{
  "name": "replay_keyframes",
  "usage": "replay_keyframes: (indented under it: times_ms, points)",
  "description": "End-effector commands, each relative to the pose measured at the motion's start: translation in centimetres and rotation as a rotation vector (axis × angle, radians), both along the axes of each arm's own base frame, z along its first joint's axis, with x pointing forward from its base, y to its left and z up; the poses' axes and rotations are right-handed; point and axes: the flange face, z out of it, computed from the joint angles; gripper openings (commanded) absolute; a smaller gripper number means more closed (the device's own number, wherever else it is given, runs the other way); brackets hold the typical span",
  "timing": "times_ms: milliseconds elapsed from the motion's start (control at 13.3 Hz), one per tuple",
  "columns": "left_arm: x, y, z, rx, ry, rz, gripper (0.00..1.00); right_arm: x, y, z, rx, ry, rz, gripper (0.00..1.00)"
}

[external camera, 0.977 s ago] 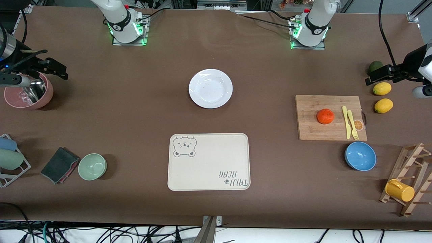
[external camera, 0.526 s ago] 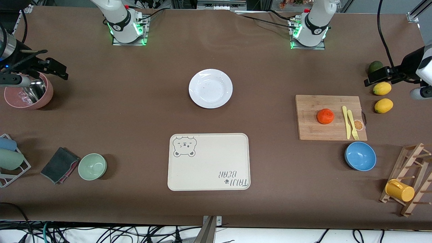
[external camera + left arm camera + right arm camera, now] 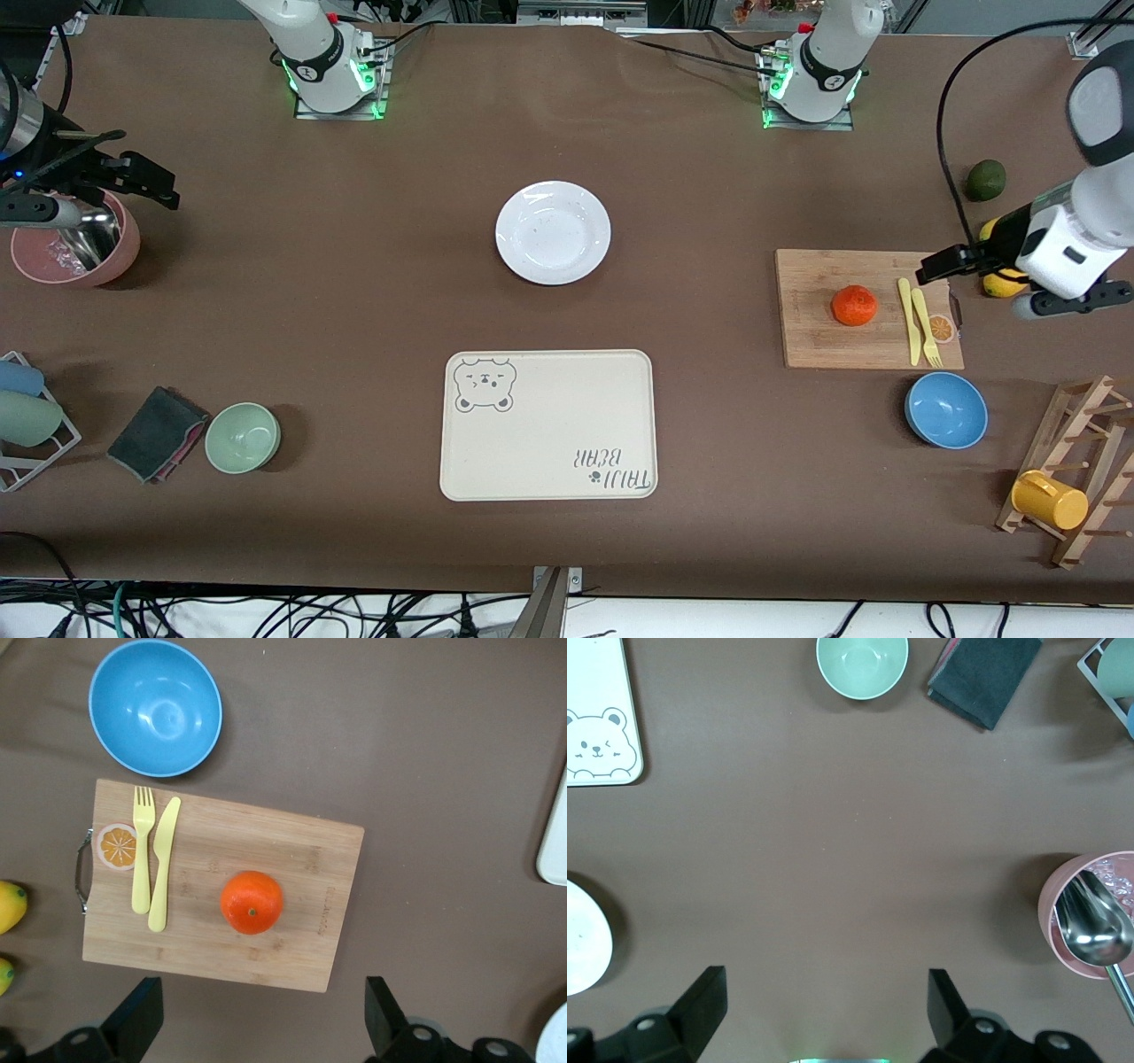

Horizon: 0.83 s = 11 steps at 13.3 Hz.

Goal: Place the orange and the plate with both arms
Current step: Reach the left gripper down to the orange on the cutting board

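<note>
**Q:** How far along is the task?

**A:** By my reading, nothing is placed yet. Going across the front view from its left edge: the right end effector (image 3: 146, 186) hangs at the upper left of the frame over a pink bowl (image 3: 75, 239) holding a metal spoon (image 3: 89, 232). The white plate (image 3: 553, 232) sits empty on the bare counter (image 3: 354, 266) at the frame's centre. Below it, nearer the camera, the cream bear-print tray (image 3: 547, 425) is also empty. The orange (image 3: 854, 305) lies on a wooden cutting board (image 3: 868, 308) at centre right, beside a yellow knife (image 3: 907, 321) and fork (image 3: 925, 328). Both pickups and both placements look still to do.

**Q:** And the end effectors?

**A:** The right one is spread fully open, holding nothing; I judge this arm is waiting. The left end effector (image 3: 935, 266), at the frame's right, is also wide open and empty. It hovers over the cutting board's handle end, touching nothing. Its wrist view shows the orange between its two fingertips (image 3: 133, 1014), well below them.
</note>
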Motion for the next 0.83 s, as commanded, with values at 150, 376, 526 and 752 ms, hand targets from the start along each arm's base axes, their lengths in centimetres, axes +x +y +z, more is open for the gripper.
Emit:
replay_keyframes:
  times_ms: [150,376,526,752]
  points:
    - [1.7,-0.3,-6.6,0.011,0.032,-0.025,1.0,-0.2,-0.1,0.4,0.015,0.013,0.005,1.0]
    - [2.2,-0.3,-10.9,0.007,0.009,-0.008,1.0,-0.3,-0.1,0.4,0.015,0.019,0.005,1.0]
    - [1.1,-0.6,-14.2,0.009,-0.036,0.006,1.0,-0.4,0.0,0.4,0.015,0.022,0.005,1.0]
    - [-0.6,-2.1,-17.0,0.013,-0.066,-0.013,1.0,-0.3,0.0,0.5,0.015,0.019,0.005,1.0]
